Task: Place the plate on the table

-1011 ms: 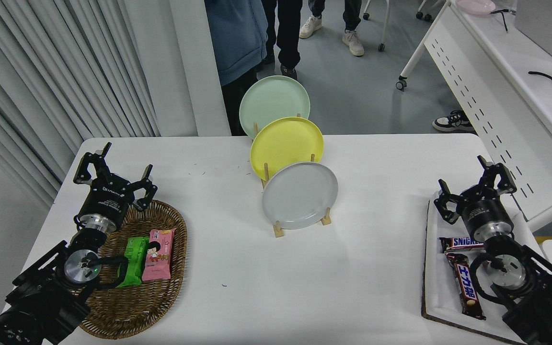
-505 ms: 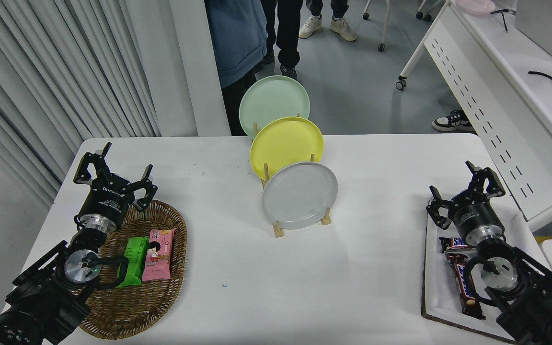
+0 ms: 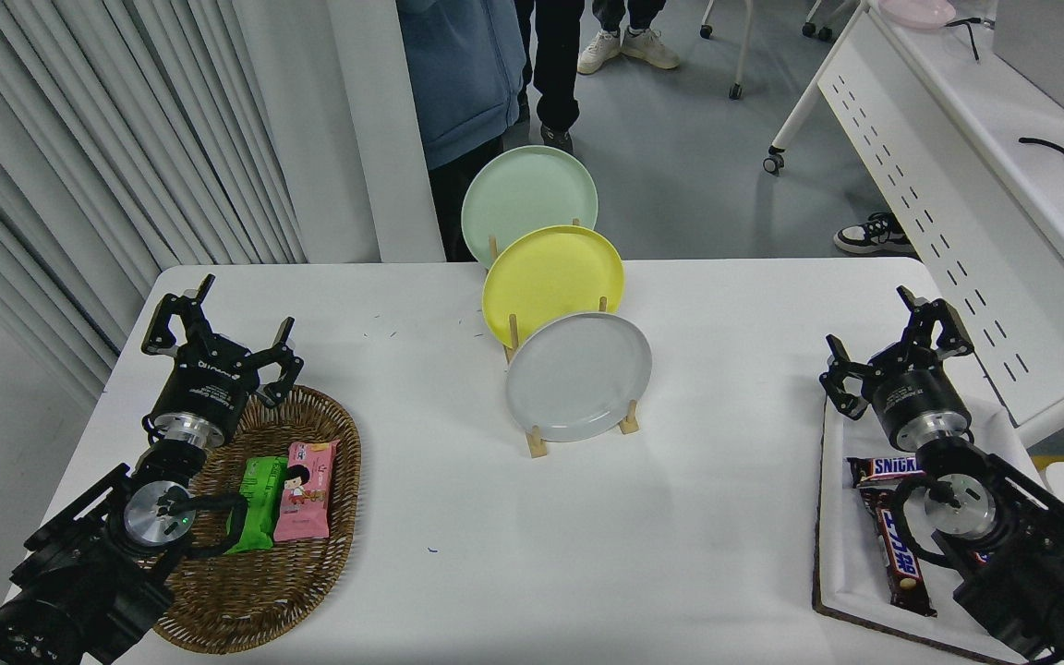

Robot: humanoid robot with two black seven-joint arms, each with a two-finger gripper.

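At nine o'clock the left tool [image 3: 223,337] hangs spread over a wicker basket [image 3: 310,591]. The light-grey plate [image 3: 578,376] stands upright in the wooden rack [image 3: 537,443] at the centre of the white surface [image 3: 680,517], frontmost. At three o'clock the right tool [image 3: 892,346] is spread, holding nothing, well apart from it.

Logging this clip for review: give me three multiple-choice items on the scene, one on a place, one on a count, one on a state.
1. Where is the grey plate?
A. upright in the front slot of the wooden rack
B. flat on the table
C. in the wicker basket

2. How many plates stand in the rack?
A. two
B. three
C. four

3. What is the right pincer doing?
A. clamped on the grey plate
B. shut on a chocolate bar
C. open and empty, above the white tray's far end

Answers:
1 A: it stands on edge in front of the yellow plate.
2 B: mint green, yellow and grey.
3 C: its fingers are spread, holding nothing.
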